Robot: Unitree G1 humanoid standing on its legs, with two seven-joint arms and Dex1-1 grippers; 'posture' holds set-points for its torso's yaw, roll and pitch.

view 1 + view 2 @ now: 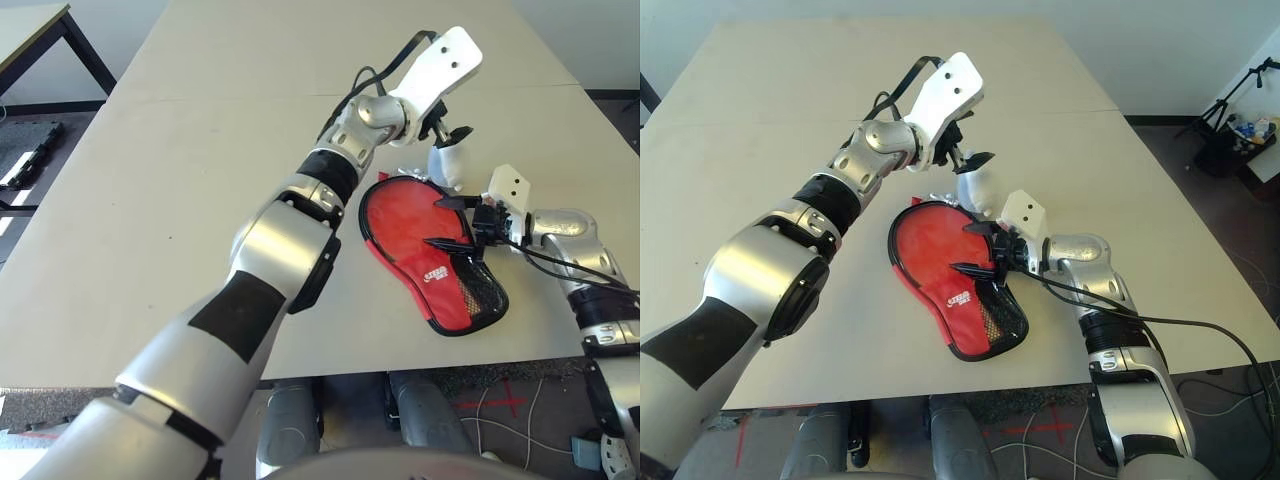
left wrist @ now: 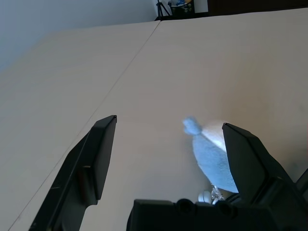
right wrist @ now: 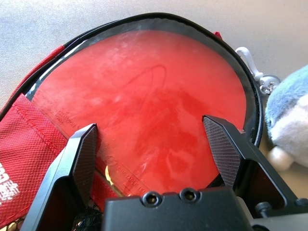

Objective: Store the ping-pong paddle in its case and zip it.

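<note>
Above the round end of the case, my right tool [image 3: 151, 144] hangs with its two fingers spread wide and nothing between them; I judge it is poised there to press or steady the paddle [image 3: 149, 110], whose red rubber face lies directly under it. The paddle sits inside the case [image 1: 425, 250], its round face ringed by the black zipper edge, while the handle end is hidden under the red fabric flap that carries the small white logo and the black mesh pocket. The rubber face shows through the case's clear window, so by my reading the storing is largely done; whether the zipping is, I cannot tell. A small metal pull [image 3: 255, 72] lies at the case's far rim; I cannot tell whether it is the zipper slider.

My left tool [image 1: 965, 160] is held up off the table [image 1: 200, 150], beyond the case, fingers wide apart and empty. Just below it, a small white-grey soft toy [image 1: 450, 165] stands on the table, close beside the round end of the case. I judge the raised left arm has just opened its fingers and is moving on to its next grasp, while the right arm stays still over the case.
</note>
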